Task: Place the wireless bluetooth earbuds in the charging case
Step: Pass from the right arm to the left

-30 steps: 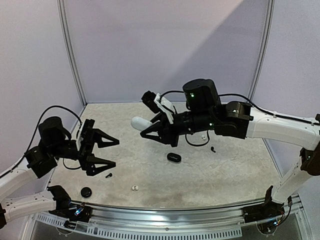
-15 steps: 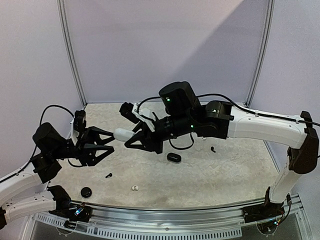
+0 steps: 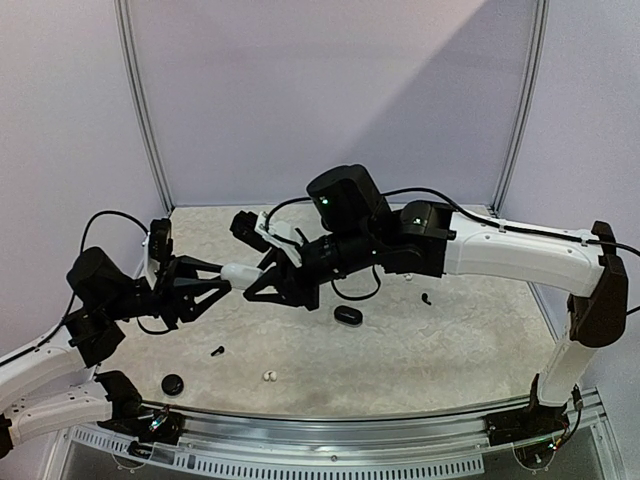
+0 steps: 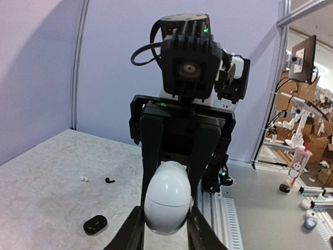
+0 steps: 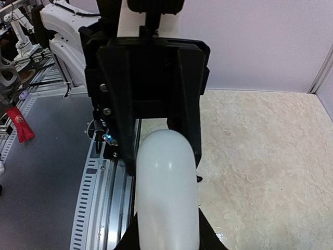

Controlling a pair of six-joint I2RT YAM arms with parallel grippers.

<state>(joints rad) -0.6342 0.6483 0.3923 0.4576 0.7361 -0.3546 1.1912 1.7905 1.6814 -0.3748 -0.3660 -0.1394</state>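
Beige marbled tabletop (image 3: 450,350), lavender walls (image 3: 300,100). Right gripper (image 3: 262,276) clamped on glossy white egg-shaped charging case (image 3: 240,272), aloft at 10 o'clock. Left gripper (image 3: 225,277) pinches its far tip. Black oval case (image 3: 347,314), centre. Black earbud (image 3: 217,350), 8 o'clock. White earbud (image 3: 268,376), 7 o'clock.

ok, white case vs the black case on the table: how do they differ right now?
Colour: the white case is glossy white, the black case dark.
Support: the white case is in the air, gripped at its ends by the right tool and left tool. The black case lies on the table, touched by neither.
Pose: the white case spans the two tools lengthwise, the black case lies flat.
Shared: both look closed and rounded.
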